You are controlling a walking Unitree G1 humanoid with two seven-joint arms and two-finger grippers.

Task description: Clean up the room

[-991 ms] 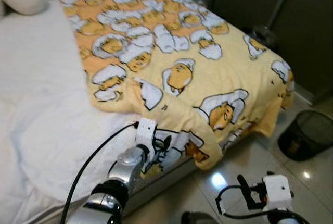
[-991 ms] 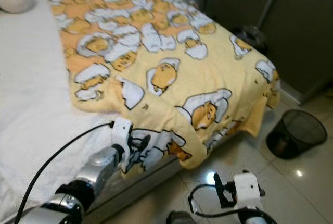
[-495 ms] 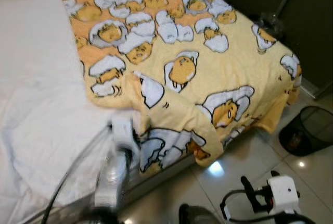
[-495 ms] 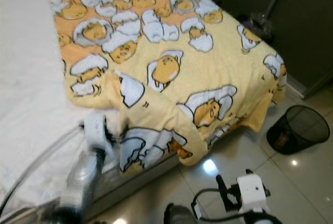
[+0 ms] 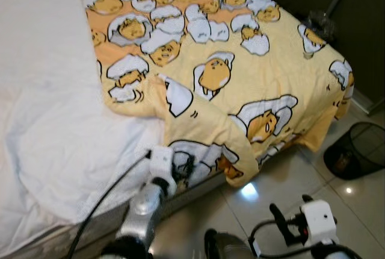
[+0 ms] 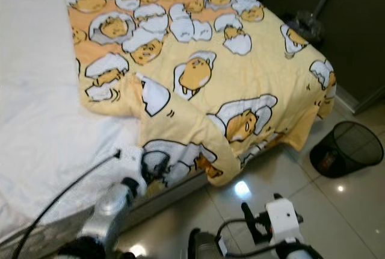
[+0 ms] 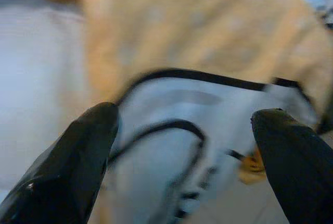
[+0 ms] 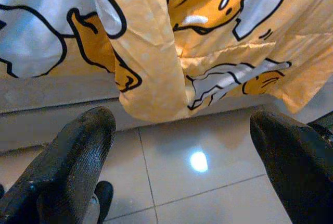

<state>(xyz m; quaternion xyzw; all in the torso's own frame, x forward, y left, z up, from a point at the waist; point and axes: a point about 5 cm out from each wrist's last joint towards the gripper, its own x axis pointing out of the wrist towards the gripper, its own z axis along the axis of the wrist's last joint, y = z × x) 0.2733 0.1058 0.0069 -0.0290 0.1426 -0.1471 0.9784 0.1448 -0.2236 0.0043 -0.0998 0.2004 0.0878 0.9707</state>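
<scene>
Left eye view: rumpled yellow cartoon-egg blanket (image 5: 240,84)

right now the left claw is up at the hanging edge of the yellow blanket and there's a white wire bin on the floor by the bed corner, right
Not quite: the wire bin is black, not white, as the left eye view shows. The rest holds: the left claw is at the hanging edge of the yellow blanket, and the bin stands on the floor by the bed corner.
</scene>
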